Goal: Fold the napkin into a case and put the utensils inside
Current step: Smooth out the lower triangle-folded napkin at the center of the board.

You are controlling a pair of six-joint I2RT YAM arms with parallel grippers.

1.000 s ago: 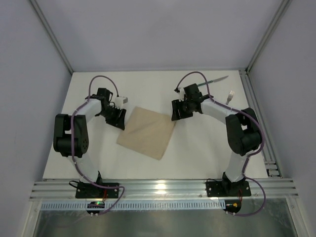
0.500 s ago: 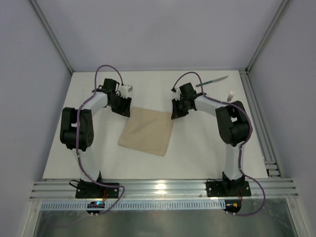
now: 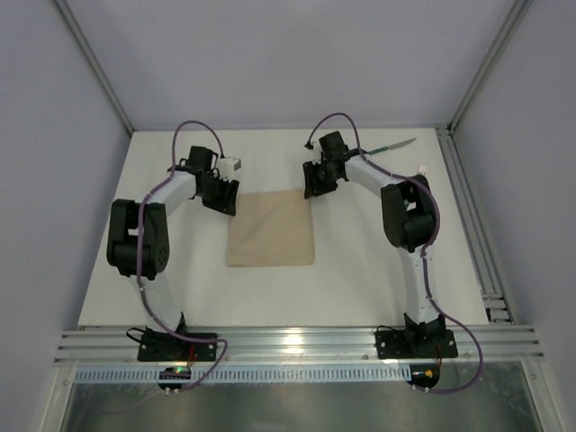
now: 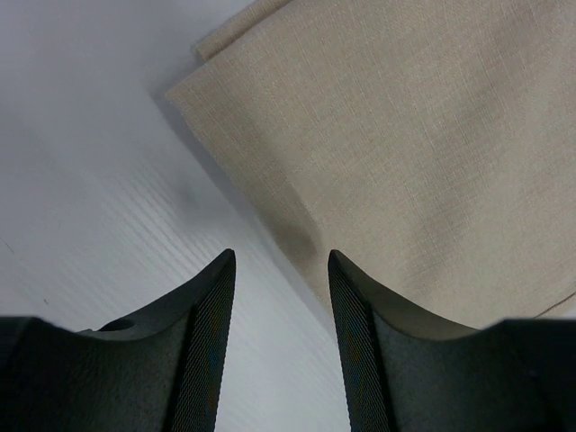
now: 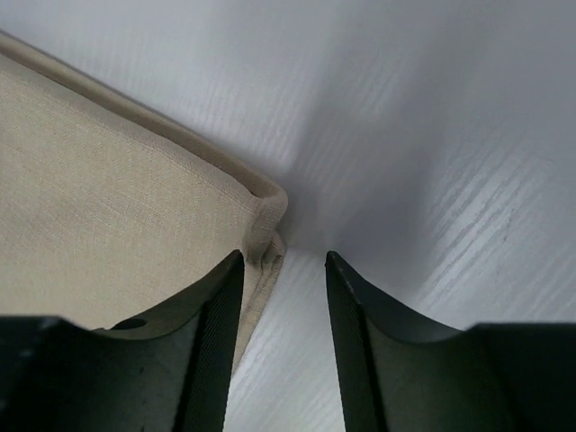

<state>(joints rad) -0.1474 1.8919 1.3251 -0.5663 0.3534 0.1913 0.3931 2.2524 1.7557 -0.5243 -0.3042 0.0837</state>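
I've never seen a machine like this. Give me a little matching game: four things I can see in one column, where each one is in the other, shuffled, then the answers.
Things
1. napkin
2. knife
3. fork
4. left end effector

Places
A. mostly hidden behind the elbow of the right arm
B. lying flat in the middle of the table
C. at the napkin's far left corner, nothing between its fingers
D. near the table's far right corner, most of its length in view

Pairs: 1-B, 2-D, 3-A, 4-C
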